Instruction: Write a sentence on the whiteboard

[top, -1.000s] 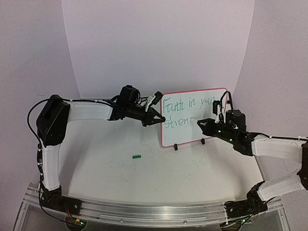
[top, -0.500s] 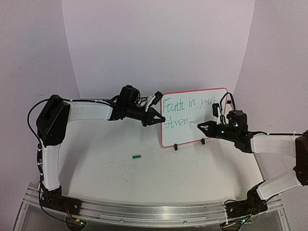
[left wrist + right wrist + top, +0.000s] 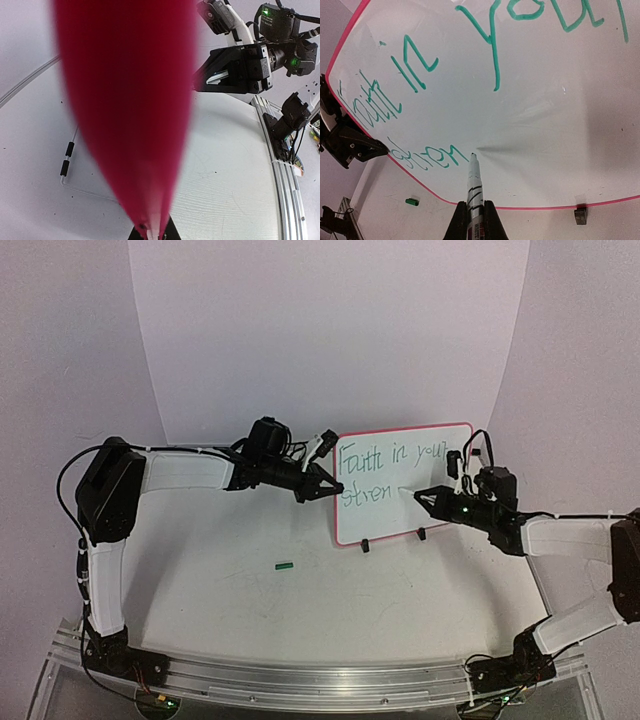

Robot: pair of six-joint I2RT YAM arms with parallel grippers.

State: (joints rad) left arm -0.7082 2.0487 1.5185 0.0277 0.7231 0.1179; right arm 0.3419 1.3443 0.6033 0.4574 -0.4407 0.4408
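The right gripper (image 3: 420, 496) is clamping its fingers together on a marker (image 3: 475, 185). The marker's long axis is running straight out from the claw, and its tip is pointing away from the right arm at the board face, where it appears to be touching just after the last green letter.

The whiteboard (image 3: 400, 525) is standing upright on its two black feet near the middle of the table, its written face turned toward the arms. Its long axis is lying left to right, with the top edge rising a little toward the right in the top view. The left gripper (image 3: 330, 487) is pinching shut on the board's red left rim, which is filling the left wrist view as a blur.

The sentence (image 3: 390, 470) is running along the board's long axis in two lines. The upper line is reading "Faith in your" and the lower one is reading "stren".

An aluminium rail (image 3: 300, 675) is crossing the near edge under the arm bases. The white table (image 3: 250, 610) is stretching beyond it, and a small green cap (image 3: 285, 564) is lying on it, well apart from the board. A pale curved backdrop (image 3: 330, 330) is closing off the far side.
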